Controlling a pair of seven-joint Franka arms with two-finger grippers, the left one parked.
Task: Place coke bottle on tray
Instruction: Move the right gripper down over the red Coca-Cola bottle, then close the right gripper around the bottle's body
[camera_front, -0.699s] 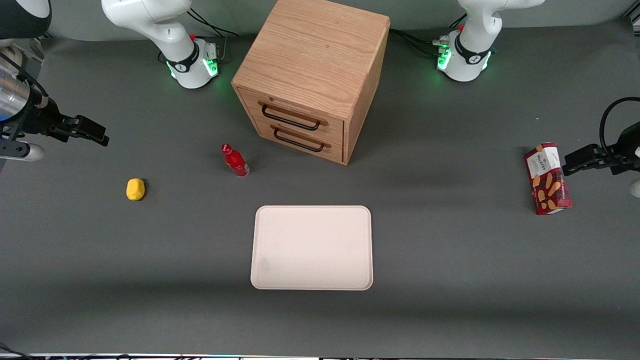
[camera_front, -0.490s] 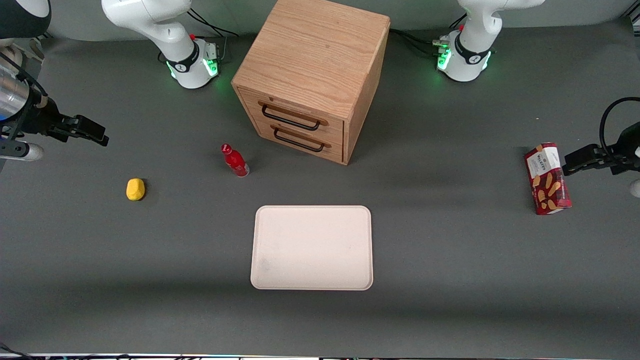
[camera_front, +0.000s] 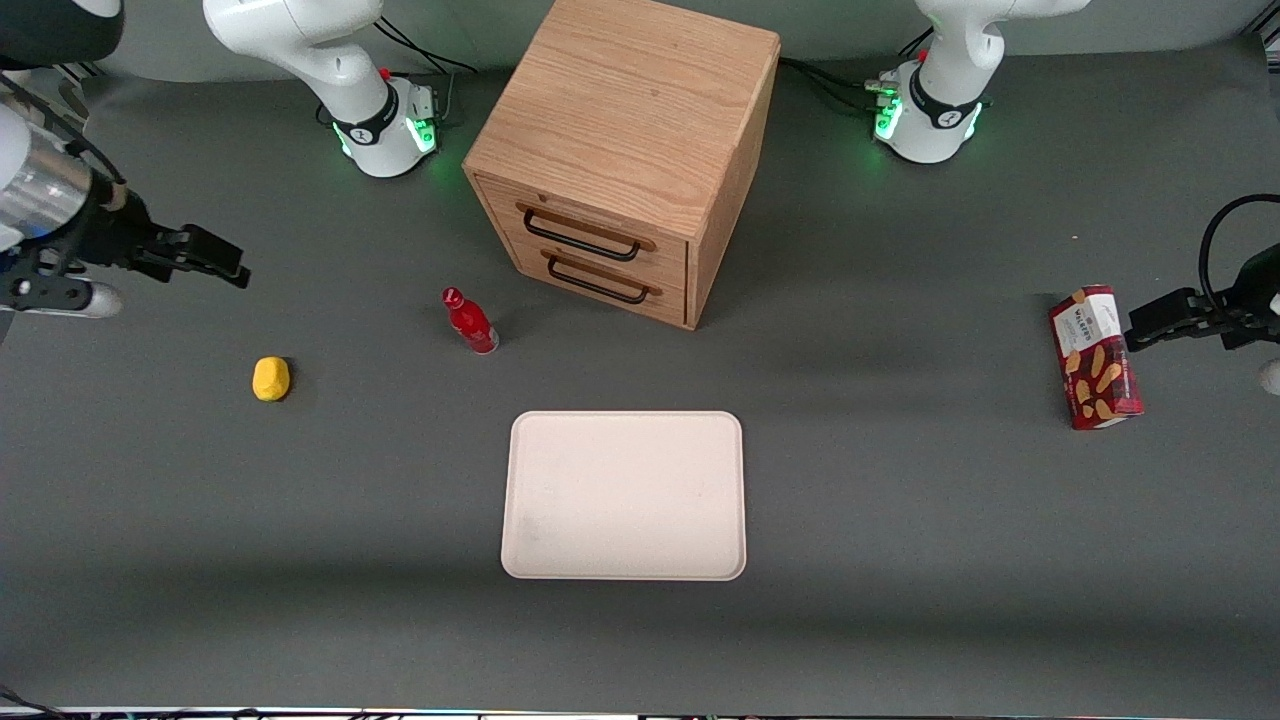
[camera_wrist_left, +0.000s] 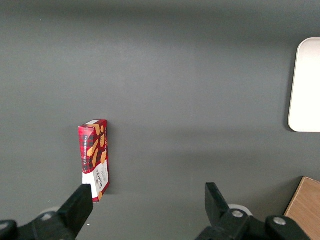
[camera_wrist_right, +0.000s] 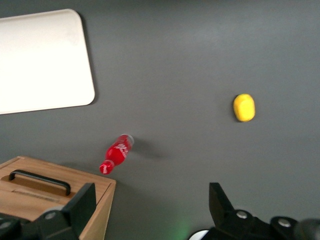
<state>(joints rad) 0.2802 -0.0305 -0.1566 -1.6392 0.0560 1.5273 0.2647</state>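
The coke bottle (camera_front: 469, 320), small, slim and red with a red cap, stands on the grey table in front of the wooden cabinet, toward the working arm's end. It also shows in the right wrist view (camera_wrist_right: 117, 153). The cream-white tray (camera_front: 624, 495) lies flat nearer the front camera than the bottle; its corner shows in the right wrist view (camera_wrist_right: 45, 60). My gripper (camera_front: 222, 262) is open and empty, held above the table at the working arm's end, well away from the bottle. In its own view the gripper (camera_wrist_right: 152, 202) has its jaws spread wide.
A wooden two-drawer cabinet (camera_front: 625, 150) stands at the table's middle. A yellow lemon-like object (camera_front: 270, 378) lies nearer the working arm's end than the bottle. A red biscuit box (camera_front: 1095, 357) lies toward the parked arm's end.
My gripper has moved a little toward the table's middle, closer to the bottle. The bottle, tray and other objects have not moved.
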